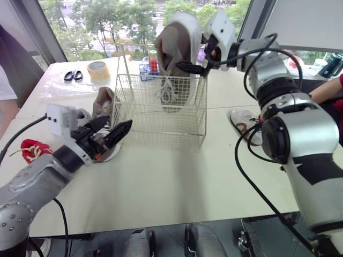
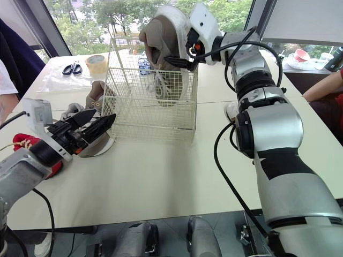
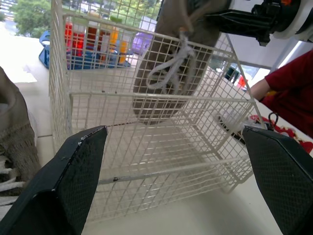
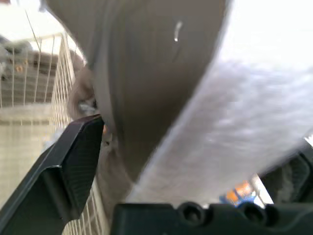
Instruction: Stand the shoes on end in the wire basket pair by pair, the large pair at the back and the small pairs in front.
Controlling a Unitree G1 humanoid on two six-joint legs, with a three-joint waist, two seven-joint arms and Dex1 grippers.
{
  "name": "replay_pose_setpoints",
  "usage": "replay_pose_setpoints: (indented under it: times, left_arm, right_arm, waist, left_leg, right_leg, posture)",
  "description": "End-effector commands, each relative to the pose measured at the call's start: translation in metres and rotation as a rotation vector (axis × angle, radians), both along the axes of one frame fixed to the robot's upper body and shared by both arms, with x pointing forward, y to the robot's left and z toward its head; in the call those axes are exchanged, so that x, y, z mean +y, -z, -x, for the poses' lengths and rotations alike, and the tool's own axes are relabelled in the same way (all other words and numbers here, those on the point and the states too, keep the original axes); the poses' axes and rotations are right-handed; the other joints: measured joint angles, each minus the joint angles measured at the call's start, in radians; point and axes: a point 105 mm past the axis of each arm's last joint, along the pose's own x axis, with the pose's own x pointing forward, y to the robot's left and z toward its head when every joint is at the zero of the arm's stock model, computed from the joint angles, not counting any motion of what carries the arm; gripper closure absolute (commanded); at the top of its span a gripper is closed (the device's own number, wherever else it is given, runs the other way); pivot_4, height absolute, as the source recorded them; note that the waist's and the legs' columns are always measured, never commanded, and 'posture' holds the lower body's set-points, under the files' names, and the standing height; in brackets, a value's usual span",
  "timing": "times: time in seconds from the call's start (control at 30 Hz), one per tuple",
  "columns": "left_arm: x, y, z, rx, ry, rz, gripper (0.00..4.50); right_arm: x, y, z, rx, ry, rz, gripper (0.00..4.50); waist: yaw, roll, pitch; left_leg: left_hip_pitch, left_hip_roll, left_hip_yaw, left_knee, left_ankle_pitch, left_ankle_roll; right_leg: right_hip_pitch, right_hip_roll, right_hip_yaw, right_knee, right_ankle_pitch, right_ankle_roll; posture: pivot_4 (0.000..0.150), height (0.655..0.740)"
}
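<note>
Right gripper [image 1: 188,67] releases the shoe [image 1: 174,51], lower end inside the basket [image 1: 161,122] (top above the rim); left gripper [image 1: 111,131] gapes empty nearby.

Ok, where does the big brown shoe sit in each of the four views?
Left eye view: shoe at top centre, lower end inside the basket, being released by the right end effector.
Right eye view: shoe at the top, just left of centre.
Left wrist view: shoe seen through the basket's wire, laces dangling.
Right wrist view: shoe close up, between the fingers.
Shared landmark: the basket.
</note>
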Motion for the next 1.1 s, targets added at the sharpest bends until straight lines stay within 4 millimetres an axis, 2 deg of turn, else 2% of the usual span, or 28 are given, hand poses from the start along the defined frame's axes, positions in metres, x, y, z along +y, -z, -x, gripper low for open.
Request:
replay_pose_setpoints:
  times: [0.03,0.23,0.43,0.53,0.7,0.8,0.87,0.93,1.03,1.1]
  left_arm:
    - [-0.003,-0.007,0.000,-0.040,0.001,-0.009,0.00]
    - [-0.003,-0.009,-0.008,-0.043,0.012,-0.017,0.00]
    - [-0.002,-0.014,-0.016,-0.054,0.044,0.003,0.00]
    - [0.004,-0.024,-0.023,-0.085,0.018,0.008,0.00]
    - [0.037,-0.048,-0.036,-0.130,-0.103,0.007,0.00]
    - [0.060,-0.057,-0.047,-0.114,-0.192,-0.047,0.00]
    - [0.081,-0.066,-0.058,-0.091,-0.277,-0.102,0.00]
    - [0.097,-0.067,-0.077,-0.002,-0.331,-0.186,0.00]
    - [0.105,-0.051,-0.101,0.196,-0.296,-0.277,0.00]
    - [0.108,-0.042,-0.116,0.260,-0.276,-0.345,0.00]
  right_arm:
    - [-0.005,-0.022,0.007,-0.060,-0.017,-0.007,0.02]
    - [-0.028,-0.029,0.014,-0.031,-0.036,0.013,0.02]
    - [-0.069,-0.034,0.016,0.004,0.024,-0.123,0.02]
    - [-0.088,-0.038,0.022,-0.001,0.031,-0.160,0.02]
    - [-0.124,-0.043,0.039,-0.036,0.033,-0.166,0.02]
    - [-0.135,-0.041,0.052,-0.024,0.022,-0.114,0.02]
    - [-0.136,-0.044,0.067,-0.032,0.010,-0.074,0.02]
    - [-0.110,-0.041,0.104,0.074,-0.132,-0.054,0.02]
    - [-0.065,0.004,0.154,0.245,-0.283,0.117,0.02]
    - [-0.045,0.027,0.173,0.293,-0.336,0.154,0.02]
  waist:
    - [0.000,0.000,0.000]
    - [0.003,0.000,0.000]
    - [0.002,0.000,0.000]
    - [0.002,0.000,0.000]
    - [0.002,0.000,0.000]
    - [0.003,0.000,0.000]
    - [0.003,0.000,0.000]
    - [0.008,0.000,0.000]
    - [0.008,0.002,-0.001]
    - [0.006,0.001,-0.002]
  left_leg:
    - [0.000,0.000,0.000,0.000,0.000,0.000]
    - [0.000,0.000,0.000,0.000,0.000,0.001]
    - [0.000,0.000,0.000,0.000,0.000,0.000]
    - [0.001,0.000,0.000,0.000,0.000,0.000]
    - [0.001,0.000,0.000,0.000,0.000,0.000]
    - [0.000,0.000,0.000,0.000,0.000,0.000]
    - [0.001,0.000,0.000,0.000,0.000,0.001]
    - [0.001,0.000,0.001,0.000,-0.001,0.002]
    - [0.000,0.001,-0.001,0.000,0.000,0.000]
    - [0.002,0.000,-0.001,-0.001,0.000,0.001]
  right_leg:
    - [0.000,0.000,0.000,0.000,0.000,0.000]
    - [0.001,0.000,0.000,0.000,0.000,0.000]
    - [0.001,0.001,0.000,0.000,0.000,0.000]
    - [0.001,0.001,0.000,0.000,0.000,0.000]
    - [0.001,0.001,0.000,0.000,0.000,0.000]
    - [0.001,0.001,0.000,0.000,0.000,0.000]
    - [0.001,0.001,0.000,0.000,0.000,0.000]
    - [0.000,0.001,0.000,0.001,0.000,0.001]
    - [-0.001,0.002,-0.002,0.002,0.000,0.001]
    - [0.002,0.002,-0.003,0.002,0.000,0.001]
  posture:
    - [0.150,0.7400]
    - [0.150,0.7400]
    - [0.150,0.7400]
    - [0.150,0.7400]
    - [0.150,0.7400]
    - [0.150,0.7400]
    - [0.150,0.7400]
    - [0.150,0.7400]
    - [0.150,0.7400]
    - [0.150,0.7400]
